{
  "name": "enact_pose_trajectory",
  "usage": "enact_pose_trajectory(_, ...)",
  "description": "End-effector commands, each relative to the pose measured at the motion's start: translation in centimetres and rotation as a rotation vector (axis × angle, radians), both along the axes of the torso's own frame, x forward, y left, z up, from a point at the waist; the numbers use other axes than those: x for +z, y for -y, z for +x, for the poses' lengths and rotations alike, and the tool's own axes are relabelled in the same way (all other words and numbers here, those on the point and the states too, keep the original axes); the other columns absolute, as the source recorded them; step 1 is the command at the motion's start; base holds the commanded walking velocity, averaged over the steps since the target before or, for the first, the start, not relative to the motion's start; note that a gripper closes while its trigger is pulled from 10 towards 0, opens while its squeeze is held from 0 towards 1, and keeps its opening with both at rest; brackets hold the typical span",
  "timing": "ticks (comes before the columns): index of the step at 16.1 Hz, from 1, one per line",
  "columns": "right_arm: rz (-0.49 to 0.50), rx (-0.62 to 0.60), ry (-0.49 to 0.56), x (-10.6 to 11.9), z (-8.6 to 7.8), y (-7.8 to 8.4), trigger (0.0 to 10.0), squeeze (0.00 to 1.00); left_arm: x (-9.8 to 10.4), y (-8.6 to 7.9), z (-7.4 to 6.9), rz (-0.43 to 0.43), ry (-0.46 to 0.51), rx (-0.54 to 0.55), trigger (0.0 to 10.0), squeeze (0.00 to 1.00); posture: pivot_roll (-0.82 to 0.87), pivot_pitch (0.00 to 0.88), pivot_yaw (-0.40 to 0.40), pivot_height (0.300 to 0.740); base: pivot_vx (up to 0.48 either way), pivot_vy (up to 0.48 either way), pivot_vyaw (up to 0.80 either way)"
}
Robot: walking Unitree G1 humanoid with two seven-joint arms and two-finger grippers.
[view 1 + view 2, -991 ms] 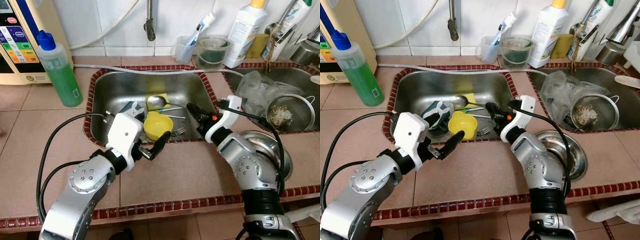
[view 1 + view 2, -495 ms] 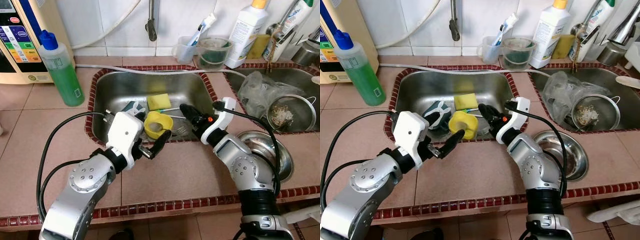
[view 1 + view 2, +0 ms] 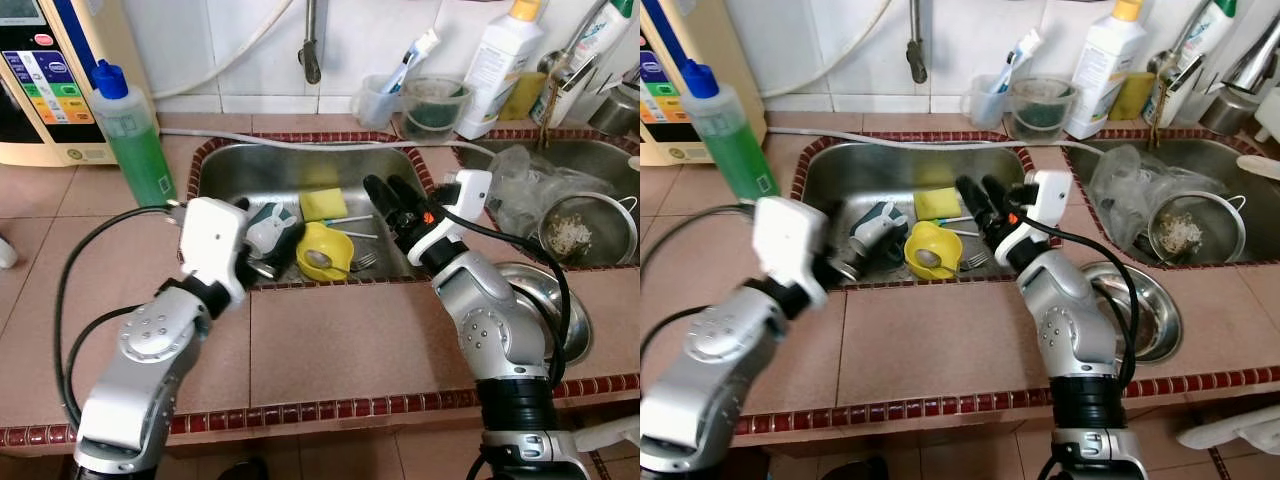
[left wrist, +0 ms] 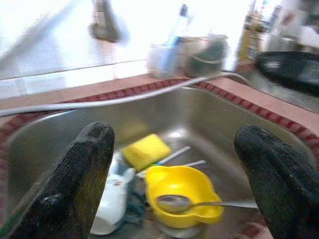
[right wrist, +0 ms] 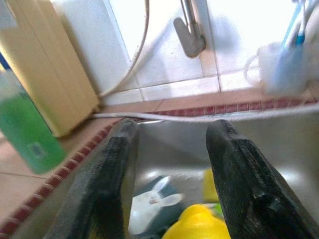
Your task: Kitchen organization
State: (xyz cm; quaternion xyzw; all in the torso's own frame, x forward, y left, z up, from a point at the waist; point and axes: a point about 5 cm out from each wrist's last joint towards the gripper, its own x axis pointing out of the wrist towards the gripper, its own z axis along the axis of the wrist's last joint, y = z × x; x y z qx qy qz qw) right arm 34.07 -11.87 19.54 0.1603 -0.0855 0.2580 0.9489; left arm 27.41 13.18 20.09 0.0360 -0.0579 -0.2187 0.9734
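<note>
A bowl point(image 3: 324, 252) is set in the sink point(image 3: 240, 170), with a spoon point(image 3: 318, 261) laid in it. A sponge point(image 3: 323, 204) is placed behind it, a cup point(image 3: 268, 226) to its left, and a fork point(image 3: 364, 261) to its right.

Head views overhead; wrist views near sink point(image 4: 209, 119)

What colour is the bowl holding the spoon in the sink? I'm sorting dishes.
Yellow bowl, clearest in the left wrist view.

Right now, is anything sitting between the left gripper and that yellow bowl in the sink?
Nothing visible blocks it. The left gripper, fingers open, looks straight at the yellow bowl. A spoon lies in the bowl, and a white cup lies just beside it.
</note>
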Motion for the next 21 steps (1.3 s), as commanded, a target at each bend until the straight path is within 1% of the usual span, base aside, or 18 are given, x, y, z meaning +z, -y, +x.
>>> enact_pose_trajectory(1, -0.097, -0.035, 0.076, 0.9, -0.2, -0.4, 10.0, 1.0, -0.1, -0.6, 0.4, -0.014, 0.003, 0.031, 10.0, 0.0, 0.12, 0.093, -0.06, 0.74, 0.0, 0.0, 0.0)
enact_pose_trajectory(2, -0.133, -0.046, 0.097, 0.6, -0.5, -0.6, 10.0, 1.0, 0.0, -0.9, 0.5, -0.036, 0.026, 0.032, 10.0, 0.0, 0.12, 0.076, -0.057, 0.74, 0.0, 0.0, 0.0)
enact_pose_trajectory(3, -0.142, -0.044, 0.109, 0.3, -1.1, -0.9, 10.0, 1.0, 0.1, -1.4, 0.7, -0.055, 0.046, 0.047, 10.0, 0.0, 0.13, 0.055, -0.059, 0.74, 0.0, 0.0, 0.0)
enact_pose_trajectory(4, -0.147, -0.047, 0.114, 0.1, -1.2, -1.0, 10.0, 1.0, 0.1, -1.5, 0.9, -0.058, 0.052, 0.054, 10.0, 0.0, 0.13, 0.046, -0.059, 0.74, 0.0, 0.0, 0.0)
enact_pose_trajectory(5, -0.151, -0.073, 0.13, -0.2, -1.6, -1.1, 10.0, 1.0, 0.0, -2.1, 1.2, -0.08, 0.06, 0.067, 10.0, 0.0, 0.12, 0.022, -0.057, 0.74, 0.0, 0.0, 0.0)
enact_pose_trajectory(6, -0.154, -0.118, 0.162, -0.5, -2.1, -1.0, 10.0, 1.0, -0.6, -2.7, 1.6, -0.112, 0.066, 0.088, 10.0, 0.0, 0.12, 0.0, -0.061, 0.74, 0.0, 0.0, 0.0)
enact_pose_trajectory(7, -0.152, -0.146, 0.184, -0.6, -2.4, -0.9, 10.0, 1.0, -0.9, -2.8, 1.8, -0.125, 0.078, 0.098, 10.0, 0.0, 0.12, 0.0, -0.062, 0.74, 0.0, 0.0, 0.0)
enact_pose_trajectory(8, -0.153, -0.208, 0.222, -0.8, -3.0, -0.4, 10.0, 1.0, -1.6, -2.9, 2.2, -0.14, 0.087, 0.127, 10.0, 0.0, 0.12, 0.0, -0.061, 0.74, 0.0, 0.0, 0.0)
enact_pose_trajectory(9, -0.18, -0.239, 0.236, -1.1, -3.1, -0.1, 10.0, 1.0, -1.8, -2.9, 2.3, -0.124, 0.117, 0.143, 10.0, 0.0, 0.12, 0.0, -0.072, 0.74, 0.0, 0.0, 0.0)
enact_pose_trajectory(11, -0.189, -0.267, 0.215, -2.0, -3.0, 0.4, 10.0, 1.0, -2.2, -2.3, 3.0, -0.147, 0.132, 0.137, 10.0, 0.0, 0.12, 0.0, -0.087, 0.74, 0.0, 0.0, 0.0)
enact_pose_trajectory(12, -0.205, -0.274, 0.211, -2.2, -2.8, 0.4, 10.0, 1.0, -2.3, -1.8, 3.4, -0.164, 0.129, 0.112, 10.0, 0.0, 0.12, 0.0, -0.086, 0.74, 0.0, 0.0, 0.0)
enact_pose_trajectory(13, -0.213, -0.282, 0.213, -2.3, -2.6, 0.2, 10.0, 0.44, -2.2, -1.5, 3.7, -0.179, 0.142, 0.1, 10.0, 0.0, 0.11, 0.0, -0.083, 0.74, 0.0, 0.0, 0.0)
enact_pose_trajectory(14, -0.207, -0.292, 0.233, -2.2, -2.4, -0.1, 10.0, 0.0, -2.0, -1.1, 4.0, -0.205, 0.161, 0.085, 10.0, 0.0, 0.11, 0.0, -0.077, 0.74, 0.0, 0.0, 0.0)
enact_pose_trajectory(16, -0.212, -0.304, 0.235, -2.4, -2.2, -0.2, 10.0, 0.0, -2.4, -1.0, 4.1, -0.185, 0.172, 0.094, 10.0, 0.0, 0.1, 0.0, -0.069, 0.74, 0.0, 0.0, 0.0)
enact_pose_trajectory(18, -0.214, -0.288, 0.229, -2.8, -2.2, -0.3, 10.0, 0.0, -2.8, -0.9, 3.8, -0.188, 0.17, 0.087, 10.0, 0.0, 0.1, 0.0, -0.067, 0.74, 0.0, 0.0, 0.0)
enact_pose_trajectory(19, -0.236, -0.308, 0.233, -2.9, -2.1, -0.2, 10.0, 0.0, -2.8, -0.9, 3.6, -0.181, 0.177, 0.087, 10.0, 0.0, 0.1, 0.0, -0.066, 0.74, 0.0, 0.0, 0.0)
enact_pose_trajectory(21, -0.249, -0.311, 0.233, -3.2, -2.0, -0.1, 10.0, 0.0, -3.0, -1.1, 3.5, -0.178, 0.186, 0.089, 10.0, 0.0, 0.1, 0.0, -0.066, 0.74, 0.0, -0.135, 0.0)
